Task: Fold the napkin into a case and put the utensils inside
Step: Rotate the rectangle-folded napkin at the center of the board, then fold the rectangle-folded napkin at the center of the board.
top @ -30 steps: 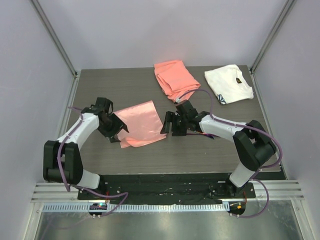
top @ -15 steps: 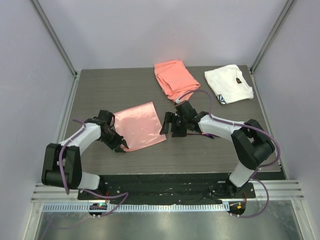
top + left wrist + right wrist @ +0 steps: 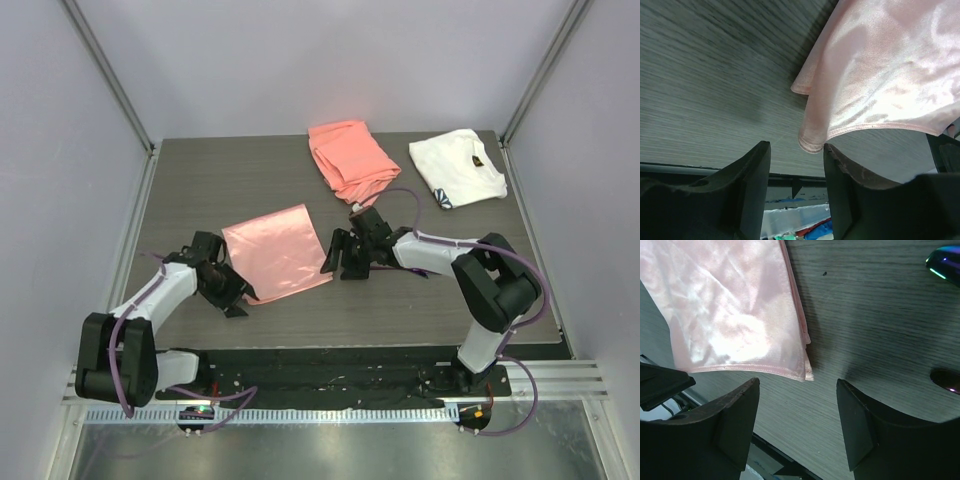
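— We've got the left fingers [image 3: 757, 170] apart, nothing between them, and a corner of the napkin [image 3: 880, 75] just ahead of their tips.

— Our right fingers [image 3: 740, 410] are apart too; the napkin lies flat on the worktop [image 3: 880, 315], ahead of the left-hand one.

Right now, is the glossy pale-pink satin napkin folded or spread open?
Folded: the glossy pale-pink satin napkin shows stacked edges at its corners in the wrist views.

Rear: coral cloth [image 3: 348, 158], white cloth [image 3: 455, 170] w/ dark mark [image 3: 477, 158], apart
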`<act>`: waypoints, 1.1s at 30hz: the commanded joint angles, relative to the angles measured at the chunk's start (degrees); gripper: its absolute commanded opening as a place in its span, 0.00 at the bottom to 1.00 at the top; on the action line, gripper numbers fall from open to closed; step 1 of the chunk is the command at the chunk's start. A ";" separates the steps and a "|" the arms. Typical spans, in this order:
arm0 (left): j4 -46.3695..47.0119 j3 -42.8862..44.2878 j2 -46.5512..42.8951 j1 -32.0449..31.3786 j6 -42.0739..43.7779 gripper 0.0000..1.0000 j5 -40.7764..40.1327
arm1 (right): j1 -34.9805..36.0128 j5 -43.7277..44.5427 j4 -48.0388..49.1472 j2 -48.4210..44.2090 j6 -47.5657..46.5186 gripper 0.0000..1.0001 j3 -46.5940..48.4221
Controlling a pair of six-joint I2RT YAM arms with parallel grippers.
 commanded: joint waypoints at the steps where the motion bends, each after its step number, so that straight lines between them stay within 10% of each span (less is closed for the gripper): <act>1: 2.67 0.53 0.04 -0.03 0.70 0.48 -1.09 | 0.01 -1.01 2.66 1.08 1.26 0.66 -0.11; 26: -1.29 -4.30 -8.12 1.55 2.01 0.40 -7.34 | 1.33 -0.40 7.15 4.69 4.78 0.47 -3.72; 33: 0.72 -2.72 -9.99 1.55 1.67 0.64 -1.72 | 1.24 2.14 6.36 2.05 4.51 0.43 -5.30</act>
